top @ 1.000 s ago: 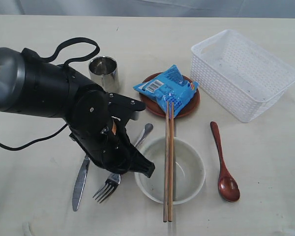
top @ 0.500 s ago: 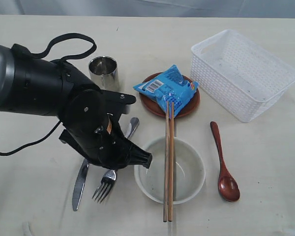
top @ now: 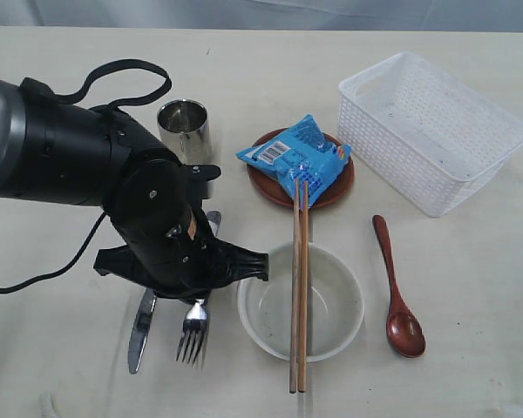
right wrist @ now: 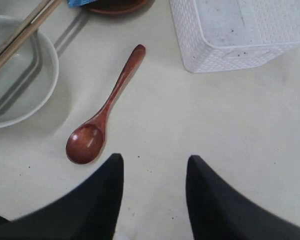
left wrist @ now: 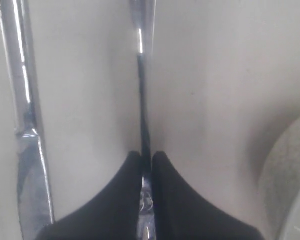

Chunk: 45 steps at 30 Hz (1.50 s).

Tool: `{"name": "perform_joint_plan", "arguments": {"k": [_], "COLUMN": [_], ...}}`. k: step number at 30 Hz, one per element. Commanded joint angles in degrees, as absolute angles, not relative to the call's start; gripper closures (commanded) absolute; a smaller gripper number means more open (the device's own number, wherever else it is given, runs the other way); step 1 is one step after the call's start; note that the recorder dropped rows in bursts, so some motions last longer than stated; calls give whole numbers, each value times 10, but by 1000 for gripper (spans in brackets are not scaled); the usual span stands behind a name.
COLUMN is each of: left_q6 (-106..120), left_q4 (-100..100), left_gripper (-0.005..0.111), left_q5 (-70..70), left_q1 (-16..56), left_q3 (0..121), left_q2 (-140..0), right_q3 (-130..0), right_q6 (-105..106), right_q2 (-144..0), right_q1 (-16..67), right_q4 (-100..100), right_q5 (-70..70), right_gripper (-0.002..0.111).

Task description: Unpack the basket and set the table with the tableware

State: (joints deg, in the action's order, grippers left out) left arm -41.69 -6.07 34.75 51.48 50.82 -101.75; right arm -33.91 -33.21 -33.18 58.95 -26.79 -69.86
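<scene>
Beside the bowl point(top: 336, 306), on the left part of the table point(top: 471, 366), the left gripper point(left wrist: 146, 156) is clamping its fingers together on the thin shaft of the fork point(left wrist: 141, 85), whose tines are pointing away from the cup point(top: 184, 129). It is pinching the handle low against the table, probably so it can line the fork up parallel with the knife point(top: 142, 320), which is lying just beside it. The right gripper point(right wrist: 154, 160) is hanging with its jaws apart and nothing between them, over bare table near the spoon point(right wrist: 102, 120). The basket point(top: 401, 161) is sitting empty on the right of the exterior view, so the unpacking looks finished. The 2 chopsticks point(top: 298, 287) are resting across the bowl, the cup is standing upright beyond the arm, and the blue snack packet point(top: 298, 157) is lying on the plate point(top: 336, 193), covering most of it
</scene>
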Motion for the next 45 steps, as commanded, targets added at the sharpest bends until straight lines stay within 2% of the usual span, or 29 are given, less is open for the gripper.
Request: {"name": "perform_joint_plan", "arguments": {"k": [1, 45], "left_q6": [-447, -467], "left_q4": [-64, -99], "left_gripper": [107, 107], "left_q5": [331, 408], "left_q1": [519, 519], "left_q3": [504, 504], "left_q2": [-1012, -1013], "right_q3": [-338, -338], "right_q6": [-331, -321], "right_q2": [-328, -328], "right_q1": [589, 589], "right_q4": [-271, -271], "right_q5": [-700, -700], "right_gripper": [69, 69]}}
